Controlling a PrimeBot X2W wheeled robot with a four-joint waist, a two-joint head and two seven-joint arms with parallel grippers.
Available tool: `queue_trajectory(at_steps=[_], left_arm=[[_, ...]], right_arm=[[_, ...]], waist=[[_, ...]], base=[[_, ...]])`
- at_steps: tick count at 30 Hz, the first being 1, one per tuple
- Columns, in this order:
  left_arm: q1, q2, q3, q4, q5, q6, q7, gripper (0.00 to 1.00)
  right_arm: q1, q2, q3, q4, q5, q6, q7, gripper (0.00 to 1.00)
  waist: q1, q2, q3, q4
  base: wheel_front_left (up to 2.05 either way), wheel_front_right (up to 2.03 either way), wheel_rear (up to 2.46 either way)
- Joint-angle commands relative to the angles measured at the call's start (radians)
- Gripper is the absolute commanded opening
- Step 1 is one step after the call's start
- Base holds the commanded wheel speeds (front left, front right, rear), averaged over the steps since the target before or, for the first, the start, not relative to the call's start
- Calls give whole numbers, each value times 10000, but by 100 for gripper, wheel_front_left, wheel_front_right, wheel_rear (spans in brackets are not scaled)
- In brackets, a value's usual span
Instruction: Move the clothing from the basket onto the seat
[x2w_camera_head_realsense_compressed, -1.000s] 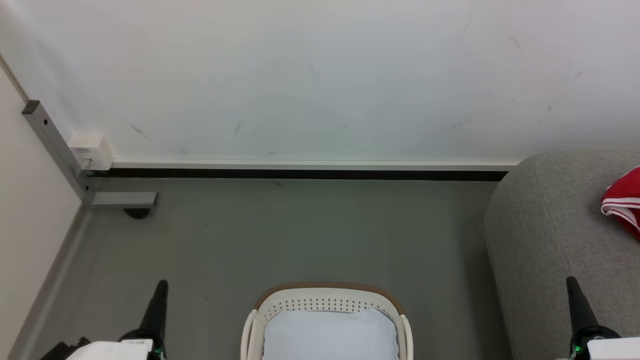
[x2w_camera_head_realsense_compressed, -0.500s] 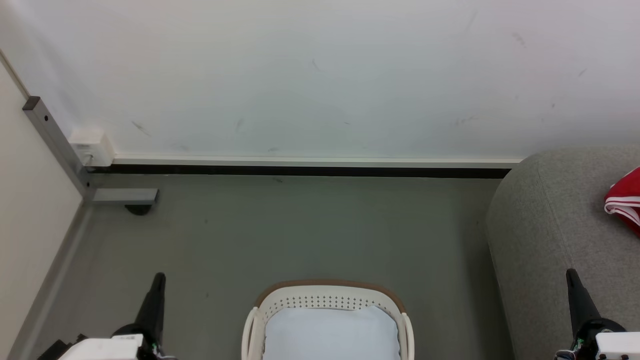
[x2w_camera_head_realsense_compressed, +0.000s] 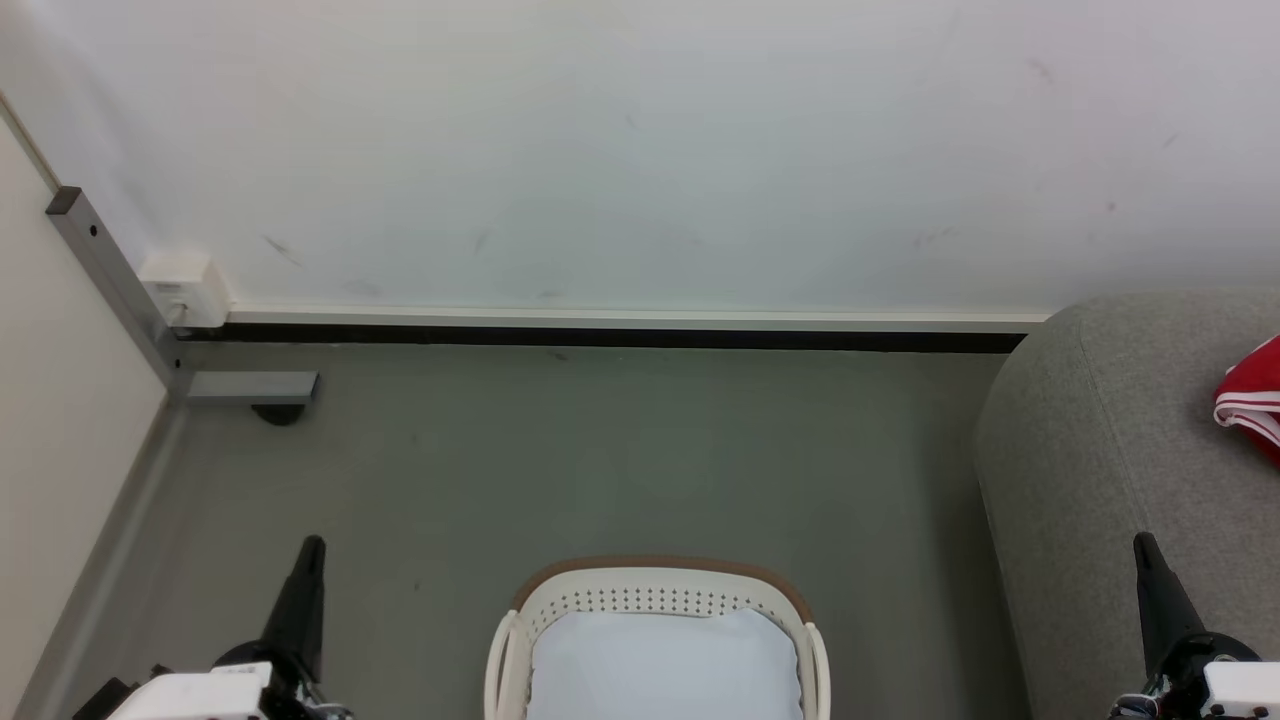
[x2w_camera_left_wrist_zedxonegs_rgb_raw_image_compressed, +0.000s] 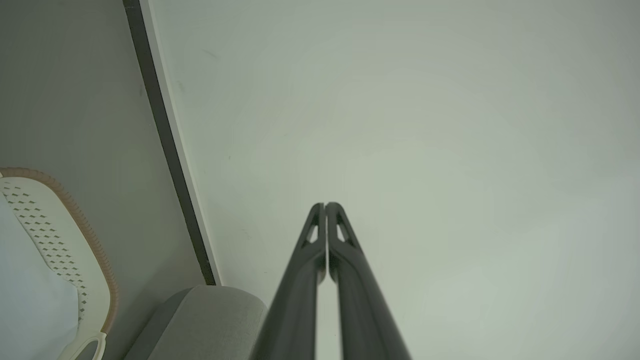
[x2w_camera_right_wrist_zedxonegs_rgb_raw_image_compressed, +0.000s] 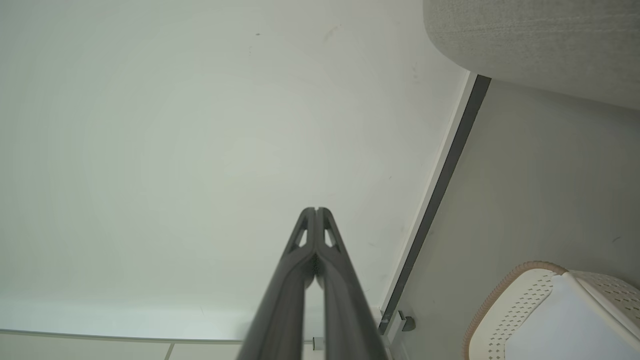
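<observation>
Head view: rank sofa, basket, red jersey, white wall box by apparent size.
1. sofa
2. basket
3. red jersey and white wall box look alike, the jersey cropped by the frame.

Open floor lies between basket and seat; wall behind.

We see the jersey lying on the sofa. The basket, holding a white pad, stands on the floor between our left gripper and right gripper, jaws together.
</observation>
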Motion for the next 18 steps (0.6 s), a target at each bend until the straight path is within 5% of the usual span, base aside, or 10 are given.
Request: queue_trajectory(at_steps=[1, 18], left_arm=[[-88, 30, 24, -34, -121, -45, 43, 0], [-87, 30, 22, -35, -119, -45, 41, 0]], right_arm=[[-132, -77, -41, -61, 2, -21, 44, 0], [-132, -77, -40, -60, 2, -21, 44, 0]], waist=[[0, 0, 0, 0], [0, 0, 0, 0]], base=[[0, 0, 0], [0, 0, 0]])
